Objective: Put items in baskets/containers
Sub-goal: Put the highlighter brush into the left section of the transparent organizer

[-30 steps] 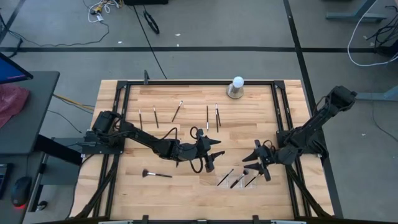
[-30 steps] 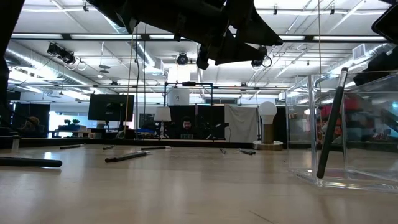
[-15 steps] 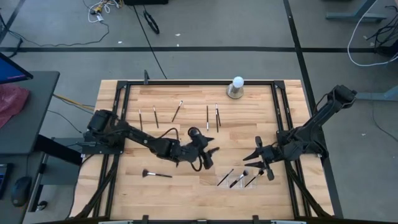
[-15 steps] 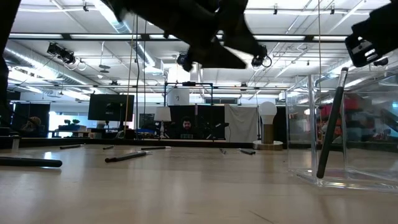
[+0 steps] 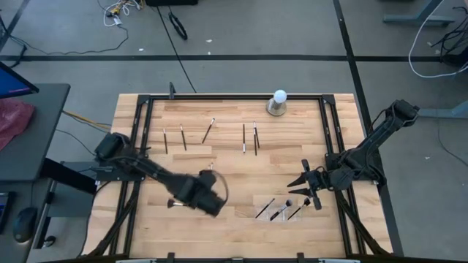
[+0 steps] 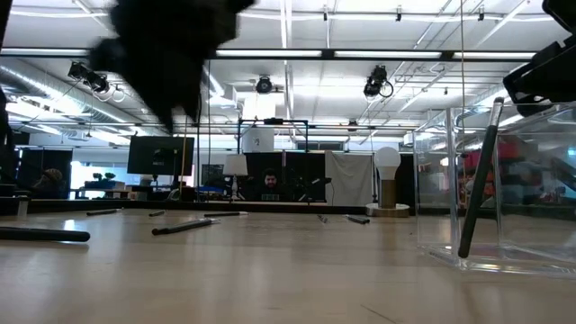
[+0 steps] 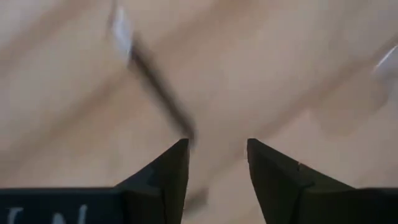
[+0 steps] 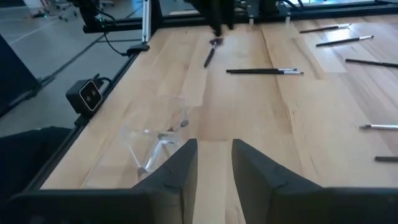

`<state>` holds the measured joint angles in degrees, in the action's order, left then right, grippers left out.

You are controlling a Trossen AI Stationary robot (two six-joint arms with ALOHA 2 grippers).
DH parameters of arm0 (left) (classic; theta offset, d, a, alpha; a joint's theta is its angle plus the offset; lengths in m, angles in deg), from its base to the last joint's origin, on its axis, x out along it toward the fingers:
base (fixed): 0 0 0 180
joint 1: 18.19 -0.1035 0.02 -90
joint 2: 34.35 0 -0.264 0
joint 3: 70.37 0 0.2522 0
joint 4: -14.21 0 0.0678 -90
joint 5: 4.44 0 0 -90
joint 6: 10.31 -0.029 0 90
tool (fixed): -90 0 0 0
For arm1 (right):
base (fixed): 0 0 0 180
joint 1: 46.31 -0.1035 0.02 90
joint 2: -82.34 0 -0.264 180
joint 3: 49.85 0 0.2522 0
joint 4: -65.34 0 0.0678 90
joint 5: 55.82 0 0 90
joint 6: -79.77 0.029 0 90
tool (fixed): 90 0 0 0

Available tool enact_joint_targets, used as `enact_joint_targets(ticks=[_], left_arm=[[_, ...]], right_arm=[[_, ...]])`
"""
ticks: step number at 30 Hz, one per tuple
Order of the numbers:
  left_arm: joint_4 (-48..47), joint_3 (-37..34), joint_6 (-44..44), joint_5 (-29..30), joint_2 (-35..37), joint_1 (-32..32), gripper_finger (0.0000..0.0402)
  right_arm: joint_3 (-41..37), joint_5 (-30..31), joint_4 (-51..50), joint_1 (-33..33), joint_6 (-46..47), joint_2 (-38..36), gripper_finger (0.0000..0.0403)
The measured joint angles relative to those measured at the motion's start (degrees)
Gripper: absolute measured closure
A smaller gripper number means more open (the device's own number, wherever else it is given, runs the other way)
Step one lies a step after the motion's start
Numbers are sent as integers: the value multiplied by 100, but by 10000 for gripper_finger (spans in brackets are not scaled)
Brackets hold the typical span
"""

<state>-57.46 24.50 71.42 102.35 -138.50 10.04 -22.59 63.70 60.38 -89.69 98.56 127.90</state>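
Left gripper (image 5: 208, 196), jaws parted and empty, blurred over the fan brush (image 5: 178, 204) near the table's left front. Right gripper (image 5: 307, 188), narrowly parted and empty, beside the clear tray (image 5: 257, 204) holding three brushes. Risk: closing early, nudging the brush aside.

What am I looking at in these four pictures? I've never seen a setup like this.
Two dark robot arms work at a wooden table. One picture looks straight down, one sits at table height, and two ride on the arms' wrists.

The left gripper is blurred, over the table's near-left part, open with nothing between its fingers. The right gripper hangs beside a clear plastic tray, open and empty.

Three makeup brushes lie in the tray. Others lie loose, mostly in a far row, one fan-shaped brush near the left gripper. A white ball on a grey base stands at the far edge.
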Motion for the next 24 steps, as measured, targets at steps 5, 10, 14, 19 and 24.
enact_joint_targets(ticks=[5,10,14,19,24], left_arm=[[50,2,1374,2,-5,705,252],[95,4,2897,394,-98,1231,239],[24,6,3877,484,-289,1488,204],[-28,6,4711,297,-577,1527,166],[-25,6,4971,16,-763,1439,163]], right_arm=[[0,2,6,0,-170,0,302],[0,2,8,0,-280,0,302],[0,20,22,0,-305,0,302],[0,16,53,0,-366,0,302],[0,15,56,0,-431,0,302]])
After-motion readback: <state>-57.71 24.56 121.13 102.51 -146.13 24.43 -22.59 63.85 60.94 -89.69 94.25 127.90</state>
